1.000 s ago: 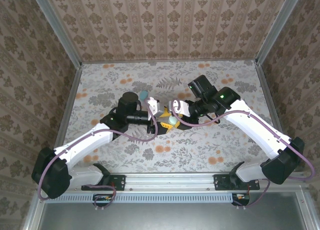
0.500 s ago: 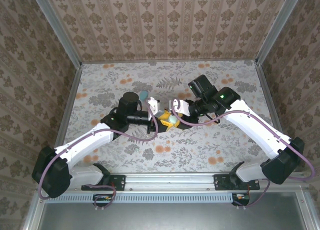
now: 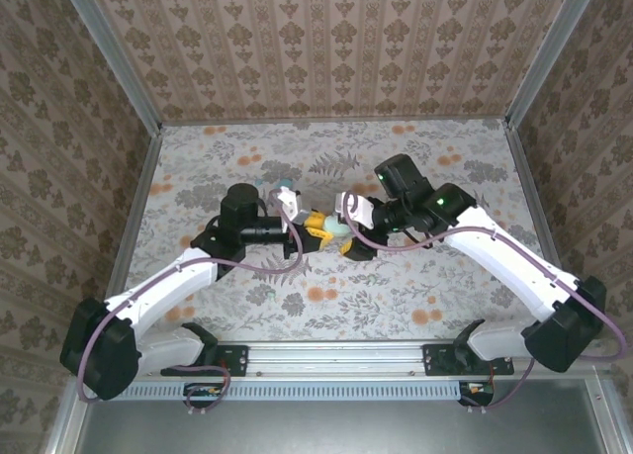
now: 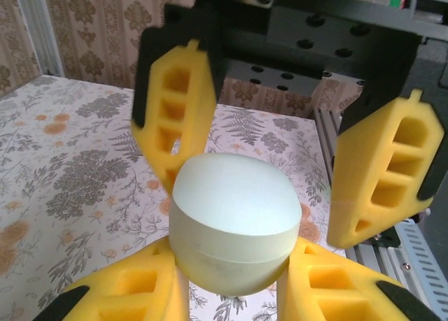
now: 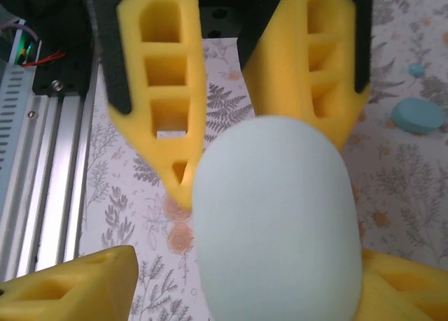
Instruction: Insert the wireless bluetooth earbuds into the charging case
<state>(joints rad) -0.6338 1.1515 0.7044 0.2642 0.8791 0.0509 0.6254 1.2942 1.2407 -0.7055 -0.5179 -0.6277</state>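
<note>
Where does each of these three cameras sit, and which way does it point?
Top external: above and behind the robot, looking down on the table; left arm and right arm show.
Left wrist: on the left arm, looking along the left tool at the pale green case it grips; own yellow fingers below.
Right wrist: on the right arm, facing the other way along the open right tool; own fingers below.
Shared: both wrist views show that case and the other arm's tool beyond.
</note>
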